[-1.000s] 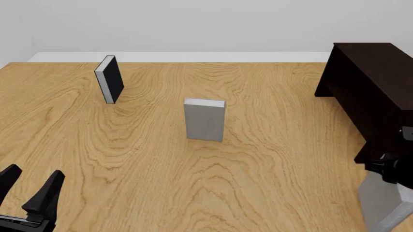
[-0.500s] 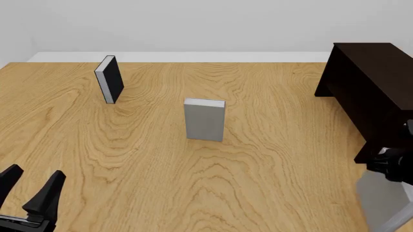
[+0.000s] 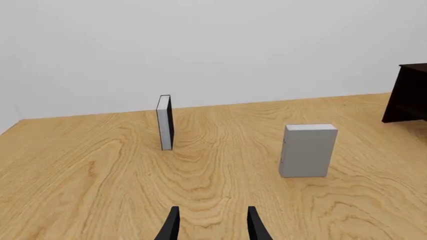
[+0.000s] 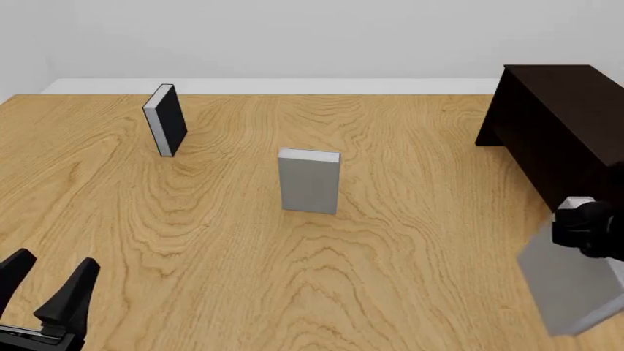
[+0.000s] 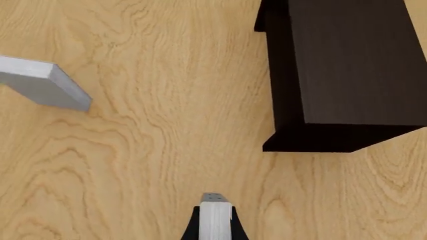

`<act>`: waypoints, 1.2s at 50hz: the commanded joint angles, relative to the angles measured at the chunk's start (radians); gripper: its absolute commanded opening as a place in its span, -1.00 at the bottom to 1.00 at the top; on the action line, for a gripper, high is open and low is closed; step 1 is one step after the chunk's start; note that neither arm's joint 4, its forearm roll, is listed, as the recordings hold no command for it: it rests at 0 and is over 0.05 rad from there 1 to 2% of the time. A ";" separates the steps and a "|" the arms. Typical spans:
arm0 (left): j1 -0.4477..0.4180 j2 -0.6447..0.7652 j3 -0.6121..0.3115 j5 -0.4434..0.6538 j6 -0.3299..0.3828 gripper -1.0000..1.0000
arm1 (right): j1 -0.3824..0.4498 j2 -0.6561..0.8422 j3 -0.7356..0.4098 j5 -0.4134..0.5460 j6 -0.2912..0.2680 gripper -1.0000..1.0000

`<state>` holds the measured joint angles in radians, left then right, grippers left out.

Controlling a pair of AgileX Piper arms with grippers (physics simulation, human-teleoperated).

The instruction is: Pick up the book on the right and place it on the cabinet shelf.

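Now carrying | right gripper (image 5: 215, 227) pinching the book (image 4: 568, 285), seemingly lifted | left gripper (image 4: 47, 289) spread, idle | next: raise toward cabinet shelf (image 4: 560, 124)

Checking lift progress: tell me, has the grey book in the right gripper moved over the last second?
Yes. The book has risen and tilted, its top nearer the cabinet.

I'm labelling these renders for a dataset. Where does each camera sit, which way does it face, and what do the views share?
Front view: fixed above and behind the arms, facing forward and down; left pincer open, right pincer holding the book.
Left wrist view: low behind the left pincer, facing across the table.
Right wrist view: above the right pincer, facing straight down at the cabinet.
Shared: all three show the other grey book and the cabinet.
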<state>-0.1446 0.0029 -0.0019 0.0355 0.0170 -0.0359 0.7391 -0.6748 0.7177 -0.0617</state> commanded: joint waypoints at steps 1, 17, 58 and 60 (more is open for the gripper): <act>0.001 0.000 -0.001 0.000 0.000 1.00 | 0.084 0.010 -0.081 -0.004 0.009 -1.00; -0.003 0.000 -0.001 0.000 0.006 1.00 | 0.238 0.055 -0.121 -0.178 -0.126 -1.00; -0.006 -0.002 -0.002 -0.002 0.012 1.00 | 0.501 0.082 0.315 -1.031 -0.912 -1.00; -0.006 -0.002 -0.001 -0.001 0.012 1.00 | 0.516 0.099 0.338 -1.083 -0.947 -1.00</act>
<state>-0.1482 0.0012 -0.0043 0.0334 0.0278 0.4466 0.7867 -0.4582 -0.1136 -0.8124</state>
